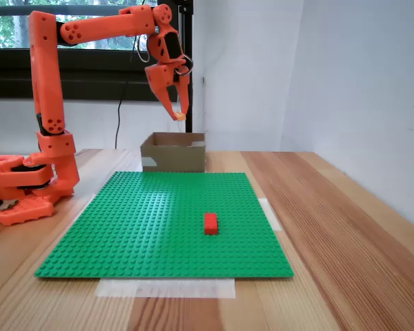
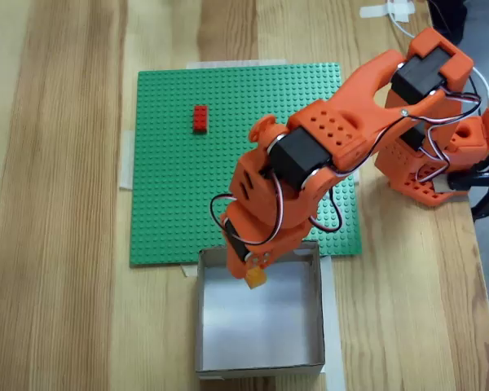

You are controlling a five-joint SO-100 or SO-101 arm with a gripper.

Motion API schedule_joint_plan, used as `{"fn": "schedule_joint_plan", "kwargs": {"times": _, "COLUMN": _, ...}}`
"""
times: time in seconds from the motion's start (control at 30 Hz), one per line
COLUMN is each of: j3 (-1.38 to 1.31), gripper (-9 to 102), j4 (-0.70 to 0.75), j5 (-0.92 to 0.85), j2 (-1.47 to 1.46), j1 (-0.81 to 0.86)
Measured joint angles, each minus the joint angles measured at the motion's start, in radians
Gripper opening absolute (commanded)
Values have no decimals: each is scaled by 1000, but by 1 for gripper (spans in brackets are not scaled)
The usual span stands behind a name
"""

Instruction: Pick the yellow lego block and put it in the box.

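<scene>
The orange arm reaches out from its base on the wooden table [image 1: 345, 227], and its pincer [image 1: 180, 115] hangs high in the air above the box [image 1: 174, 153] in a fixed view. The pincer's two fingers converge downward and pinch the yellow lego block [image 1: 181, 116] at their tips — only a small yellow-orange corner of it peeks out between them there.

From above, in a fixed view, the pincer [image 2: 255, 275] sits over the near edge of the box [image 2: 261, 362], just inside its upper wall, and the yellow lego block [image 2: 256, 278] shows below the fingertips against the pale inside of the box. The block is clear of the box floor, held aloft, not resting on anything.

The box is a low brown cardboard one, open at the top, standing on the table just beyond the edge of the green studded baseplate [image 1: 159, 221] — touching or nearly touching that edge; I cannot tell which. The baseplate [image 2: 171, 171] lies flat, with strips of pale tape at its edges.

A red brick [image 1: 210, 223] rests on the baseplate, well apart from the box and from the arm. In the view from above the red brick [image 2: 200, 119] lies towards the baseplate's far corner.
</scene>
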Motion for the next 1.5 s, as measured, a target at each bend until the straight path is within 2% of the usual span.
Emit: {"fn": "schedule_joint_plan", "kwargs": {"times": 1.5, "j3": -74, "gripper": 4, "j4": -152, "j5": 64, "j2": -477, "j1": -97}}
